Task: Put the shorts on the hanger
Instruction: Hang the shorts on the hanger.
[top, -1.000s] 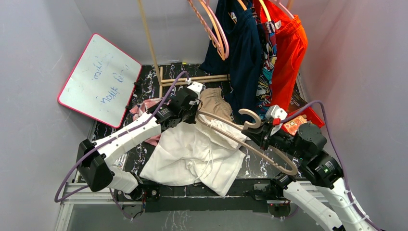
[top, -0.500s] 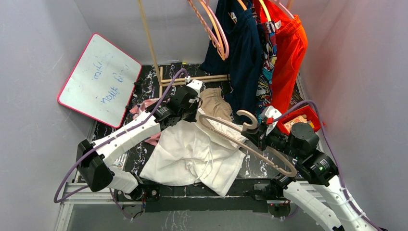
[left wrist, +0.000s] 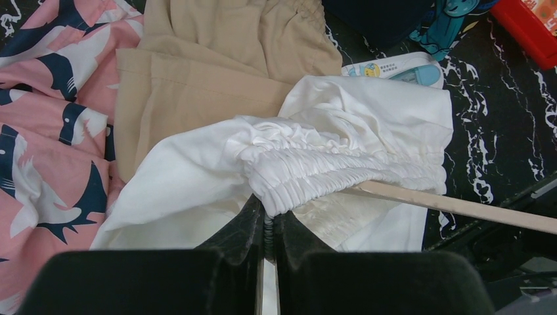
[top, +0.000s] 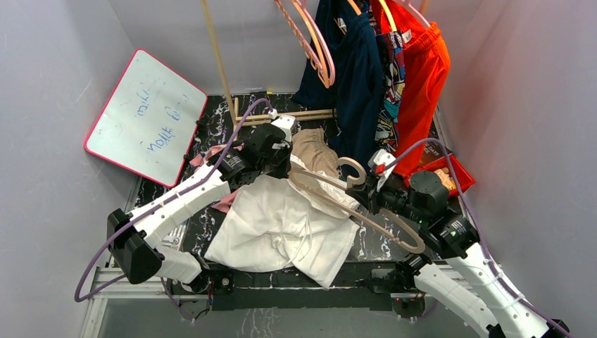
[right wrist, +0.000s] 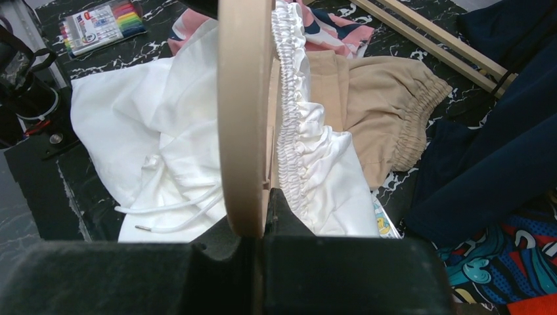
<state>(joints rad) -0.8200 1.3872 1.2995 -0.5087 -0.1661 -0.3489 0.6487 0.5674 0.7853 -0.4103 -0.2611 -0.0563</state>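
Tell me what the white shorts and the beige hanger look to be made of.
White shorts: soft matte woven fabric, probably cotton; it creases softly and the waistband is gathered on elastic. Beige hanger: smooth, rounded, even-toned, slight sheen; wood or wood-coloured plastic, no grain visible to settle it.

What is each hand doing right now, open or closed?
Left hand: closed, pinching the shorts at the waistband.
Right hand: closed on the hanger.
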